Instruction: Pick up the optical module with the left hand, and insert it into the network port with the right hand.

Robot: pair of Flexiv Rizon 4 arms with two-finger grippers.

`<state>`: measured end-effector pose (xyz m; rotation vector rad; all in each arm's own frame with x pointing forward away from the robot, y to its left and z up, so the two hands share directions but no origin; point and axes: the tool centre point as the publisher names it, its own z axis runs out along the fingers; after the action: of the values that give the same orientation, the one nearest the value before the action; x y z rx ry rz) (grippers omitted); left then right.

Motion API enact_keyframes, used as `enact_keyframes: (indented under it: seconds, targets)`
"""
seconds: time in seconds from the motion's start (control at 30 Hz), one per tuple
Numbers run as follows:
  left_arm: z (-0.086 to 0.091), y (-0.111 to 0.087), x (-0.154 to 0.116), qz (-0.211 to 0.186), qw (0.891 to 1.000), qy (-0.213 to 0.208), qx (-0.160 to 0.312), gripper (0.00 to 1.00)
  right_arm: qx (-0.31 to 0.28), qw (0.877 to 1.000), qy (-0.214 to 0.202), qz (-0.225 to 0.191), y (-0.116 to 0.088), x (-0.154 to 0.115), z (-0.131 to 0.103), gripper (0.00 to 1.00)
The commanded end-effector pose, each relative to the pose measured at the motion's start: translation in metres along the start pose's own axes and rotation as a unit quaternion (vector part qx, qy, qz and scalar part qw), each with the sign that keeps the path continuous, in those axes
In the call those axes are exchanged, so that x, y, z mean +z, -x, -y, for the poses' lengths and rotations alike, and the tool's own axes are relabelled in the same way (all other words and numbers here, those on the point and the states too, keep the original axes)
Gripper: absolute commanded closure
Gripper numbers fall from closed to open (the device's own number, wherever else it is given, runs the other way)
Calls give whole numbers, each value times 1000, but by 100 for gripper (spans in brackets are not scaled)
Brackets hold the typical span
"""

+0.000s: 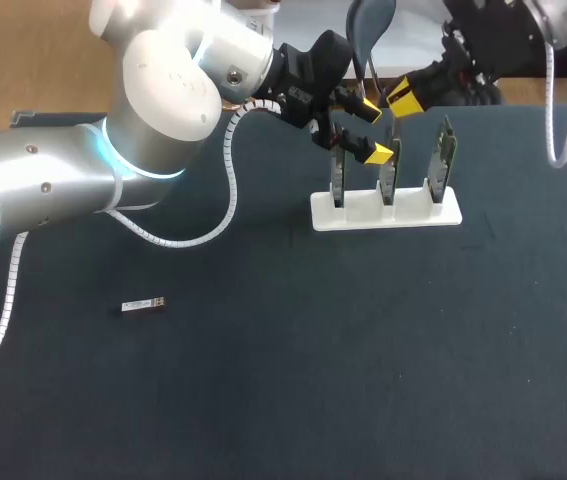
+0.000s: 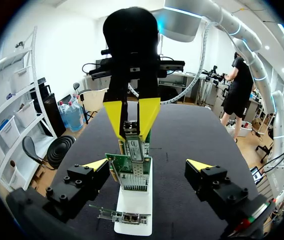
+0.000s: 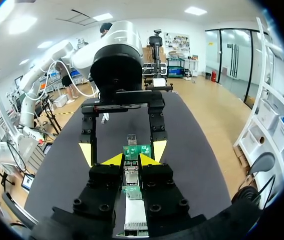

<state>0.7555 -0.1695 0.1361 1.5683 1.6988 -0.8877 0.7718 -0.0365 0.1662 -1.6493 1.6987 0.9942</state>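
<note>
My right gripper (image 3: 131, 160) is shut on a small metal optical module (image 3: 130, 171). It holds the module against the port cage (image 2: 131, 179) of the middle green board (image 2: 127, 169) in the white rack (image 1: 385, 212). From the left wrist the module (image 2: 131, 146) shows between the right gripper's (image 2: 131, 119) yellow fingers. My left gripper (image 1: 373, 131) hangs open just left of that board, holding nothing, with its tips (image 2: 95, 164) wide to either side. In the head view the right gripper (image 1: 401, 102) comes down from the back right. A second module (image 1: 143, 305) lies on the mat at the left.
The rack carries three upright green boards, the right one (image 1: 445, 160) standing free and the left one (image 1: 337, 180) under my left wrist. A white cable (image 1: 228, 200) loops from the left arm over the dark mat (image 1: 363, 360).
</note>
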Motion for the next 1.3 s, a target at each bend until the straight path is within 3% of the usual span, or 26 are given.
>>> enact_keyframes:
  seconds: [0.03,0.23,0.27,0.3,0.83,0.87,0.9,0.93,1.3]
  targets:
    - [-2,2,1,-3,1000,-2,-1,0,2,1000,2,-1,-1,2,3,100]
    - [-2,2,1,-3,1000,-2,-1,0,5,1000,1,-1,-2,2,2,100]
    - [-2,2,1,-3,1000,-2,-1,0,4,1000,1,-1,-2,2,2,23]
    - [-2,2,1,-3,1000,-2,-1,0,5,1000,1,-1,-2,2,2,0]
    - [-2,2,1,-3,1000,-2,-1,0,4,999,-9,45,11,-15,2,0]
    - [-2,2,1,-3,1000,-2,-1,0,1,999,-10,49,12,-16,2,10]
    - [-2,2,1,-3,1000,-2,-1,0,0,999,-14,47,12,-16,2,82]
    - [-2,2,1,-3,1000,-2,-1,0,0,999,-15,46,12,-16,2,100]
    - [-2,2,1,-3,1000,-2,-1,0,-8,999,-9,45,15,-12,-1,100]
